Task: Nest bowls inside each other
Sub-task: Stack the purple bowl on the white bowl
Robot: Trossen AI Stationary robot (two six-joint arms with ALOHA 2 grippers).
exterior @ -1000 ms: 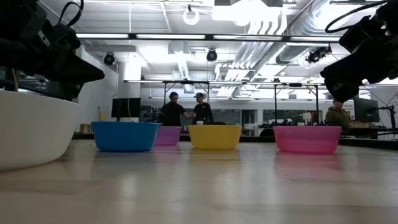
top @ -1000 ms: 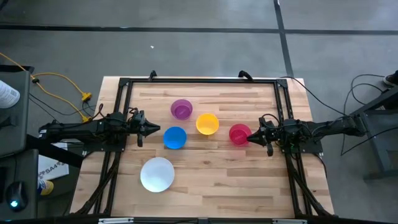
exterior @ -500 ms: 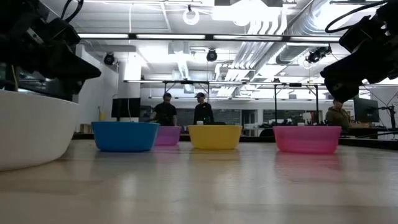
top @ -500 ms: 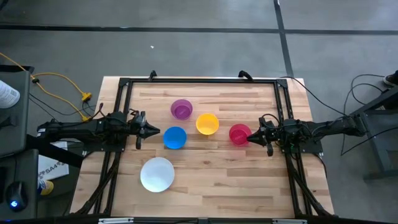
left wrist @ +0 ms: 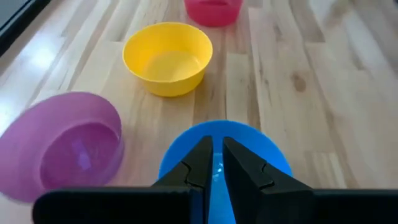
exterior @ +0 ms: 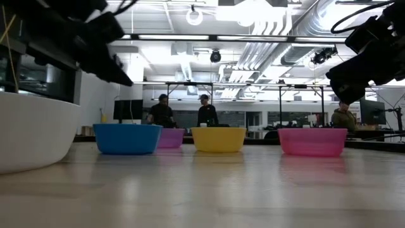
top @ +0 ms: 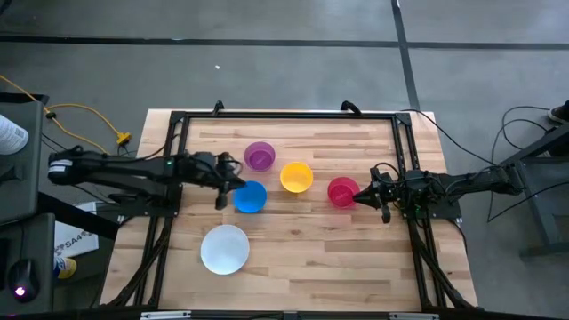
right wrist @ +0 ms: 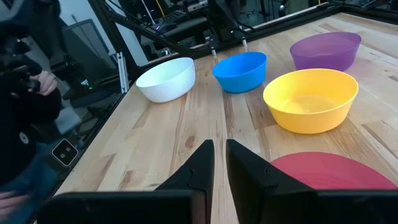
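Plastic bowls, five in all, stand apart on the wooden worktop [top: 302, 240], none nested. The blue bowl [top: 250, 196] sits left of centre, with the purple bowl [top: 259, 156] just beyond it toward the far edge, the yellow bowl [top: 296, 176] to its right, and the pink-red bowl [top: 342, 191] farther right again. The white bowl [top: 224, 248], the largest, stands alone near the front edge, a little apart from the blue one.

The left arm stretches low and nearly level from the left side of the worktop, reaching inward over the boards. The left gripper [top: 233, 184] is at the blue bowl's near-left rim; in the left wrist view its two dark fingers [left wrist: 198, 163] point down at a slant over that rim, standing close together with only a thin slit between them, and they hold nothing. Whether the tips touch the rim cannot be told.

The right arm lies level from the right side, its forearm crossing over the frame rail. The right gripper [top: 363, 192] sits just beside the pink-red bowl's right edge. In the right wrist view its fingers [right wrist: 200, 163] are likewise drawn nearly together, empty, aimed over the near rim of the pink-red bowl toward the yellow one.

Beyond the worktop, in the low view, people [exterior: 204, 114] stand in the room behind.
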